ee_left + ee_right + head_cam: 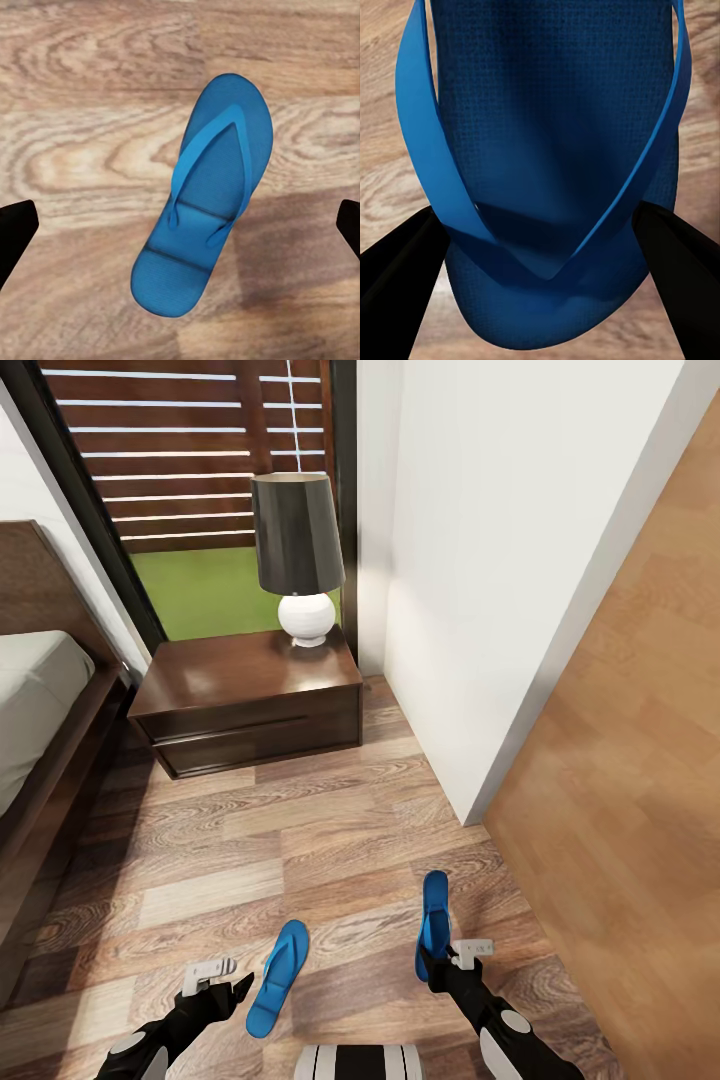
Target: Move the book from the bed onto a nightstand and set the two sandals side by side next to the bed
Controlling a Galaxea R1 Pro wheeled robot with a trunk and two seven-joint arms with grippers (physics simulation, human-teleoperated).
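Note:
Two bright blue sandals are in view. One sandal [277, 978] [206, 195] lies flat on the wood floor, and my left gripper [238, 990] [180, 229] hovers open over it, its fingertips [15, 232] wide apart and clear of it. The other sandal [433, 915] [547, 150] is off to the right, raised and tilted, with my right gripper [432, 962] [544, 277] shut on its sides near one end. The bed [40, 690] with its grey mattress is at the left edge. A dark nightstand [250, 700] stands beside it. The book is out of view.
A lamp [295, 550] with a dark shade and white base stands at the back right of the nightstand top. A white wall corner [480, 660] juts in at the right. A tall window [200, 480] is behind the nightstand. Open plank floor [300, 840] lies between me and the nightstand.

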